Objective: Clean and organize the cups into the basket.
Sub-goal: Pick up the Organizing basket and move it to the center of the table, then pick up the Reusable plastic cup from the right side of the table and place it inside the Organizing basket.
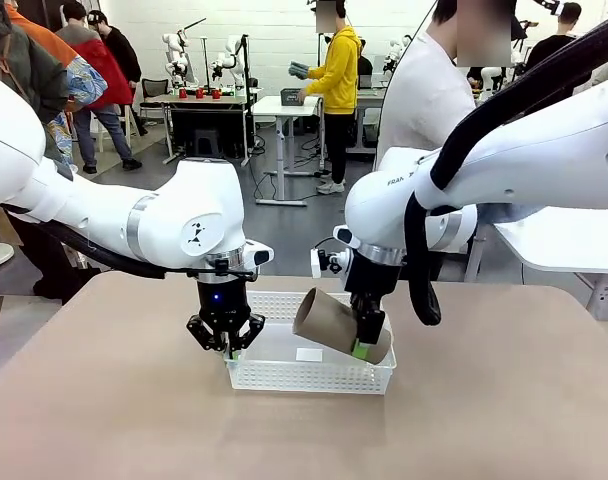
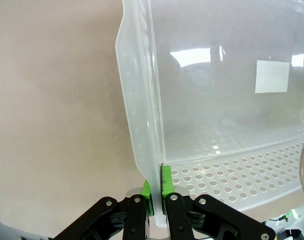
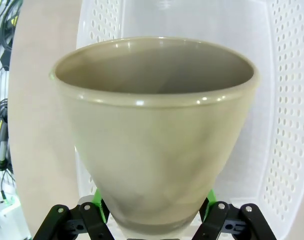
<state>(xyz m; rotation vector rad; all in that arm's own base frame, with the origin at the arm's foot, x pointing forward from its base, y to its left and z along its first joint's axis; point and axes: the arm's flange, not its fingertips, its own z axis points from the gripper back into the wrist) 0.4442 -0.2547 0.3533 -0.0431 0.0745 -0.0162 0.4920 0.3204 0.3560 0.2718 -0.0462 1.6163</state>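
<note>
Cup [image 3: 157, 135] base hidden between right pincer [image 3: 154, 205] pads [image 3: 98, 202]; basket [image 2: 142, 125] cut by left wrist view edge.

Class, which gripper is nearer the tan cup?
Right. The right gripper clamps the cup near its base over the basket; the left gripper pinches the basket's left wall.

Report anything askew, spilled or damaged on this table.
Only the tan cup is askew: it lies nearly on its side in the right gripper, pinched at its base, over the white basket. The left gripper is shut on the basket's wall. Nothing spilled or broken shows.
</note>
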